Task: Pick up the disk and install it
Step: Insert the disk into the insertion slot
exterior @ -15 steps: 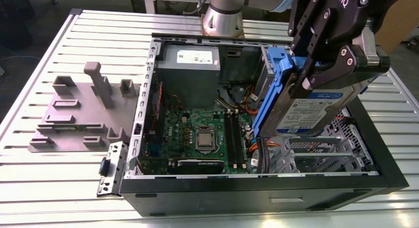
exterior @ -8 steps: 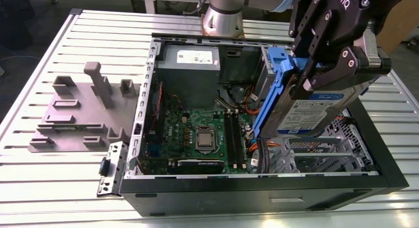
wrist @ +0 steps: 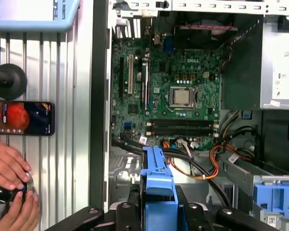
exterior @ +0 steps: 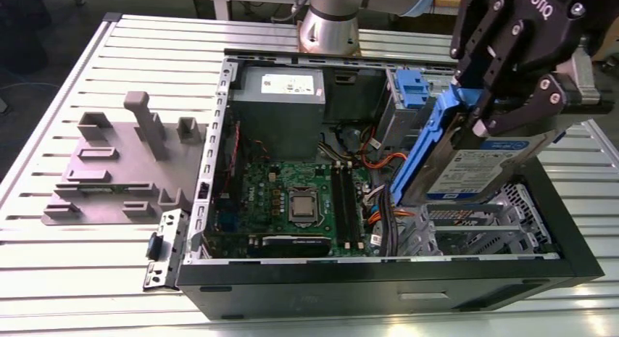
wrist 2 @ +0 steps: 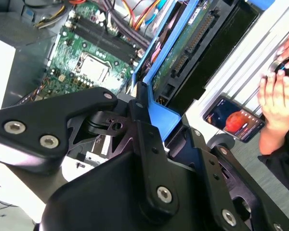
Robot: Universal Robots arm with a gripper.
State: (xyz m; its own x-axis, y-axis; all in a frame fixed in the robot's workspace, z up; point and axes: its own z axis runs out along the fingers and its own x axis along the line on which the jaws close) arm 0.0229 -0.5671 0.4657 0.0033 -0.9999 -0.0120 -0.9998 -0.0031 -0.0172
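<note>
Slatted metal tabletop (exterior: 58, 279) carries an open computer case (exterior: 387, 286). Jaws pinch the disk (exterior: 479, 167) by its blue bracket, holding it just above the case's drive cage (exterior: 483, 225). Its long axis tilts steeply, with the lower end nearest the cage and the upper end clamped between the jaws.

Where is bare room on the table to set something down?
Free: the table nearer and farther than the grey fixture, in the exterior view. Crowded: inside the case, where the gripper holds the disk over the cage.
</note>
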